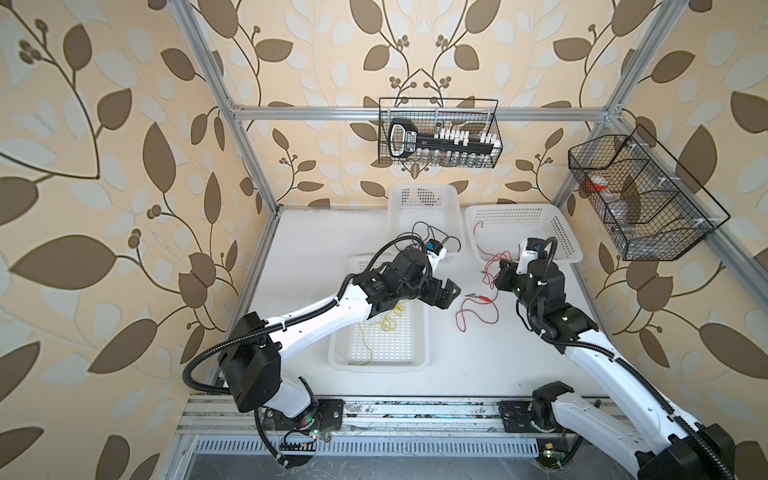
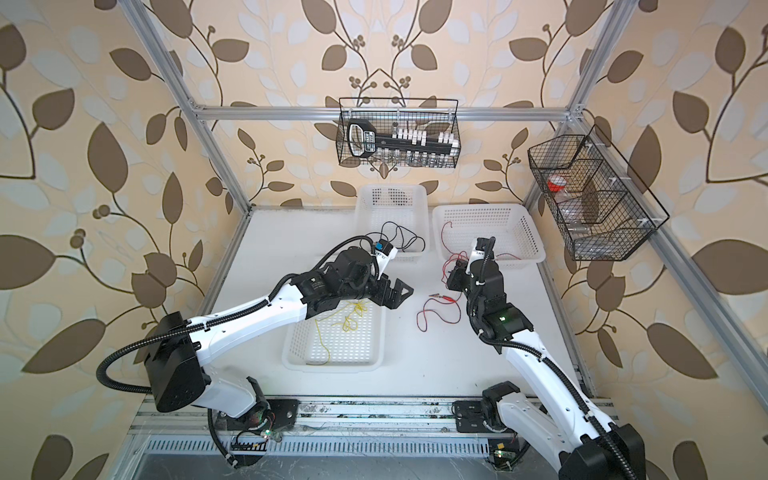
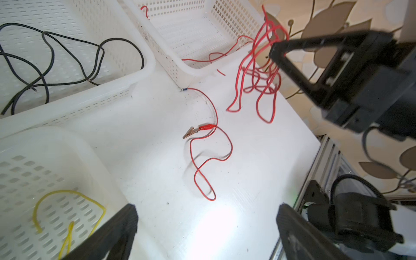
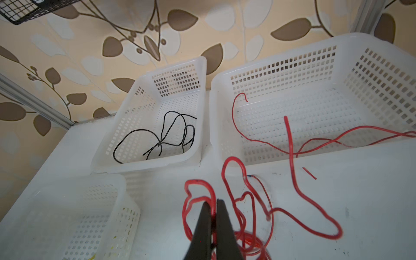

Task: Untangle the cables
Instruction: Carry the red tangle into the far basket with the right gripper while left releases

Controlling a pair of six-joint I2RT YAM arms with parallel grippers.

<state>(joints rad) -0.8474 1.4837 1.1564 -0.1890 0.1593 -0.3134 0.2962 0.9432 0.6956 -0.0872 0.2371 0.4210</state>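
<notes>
as right end effector [image 4: 213,202] pinches red cables [image 4: 291,148], left end effector [image 3: 206,208] agape

Surface: your white table [image 1: 316,257] | On it: front basket [image 1: 378,366], back basket [image 1: 424,189], wide basket [image 1: 511,208] | Loose: red clip cable [image 3: 207,127] between front and wide baskets.

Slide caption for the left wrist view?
Left gripper open, facing a loose red clip cable; right gripper holds a hanging red cable tangle.
</notes>
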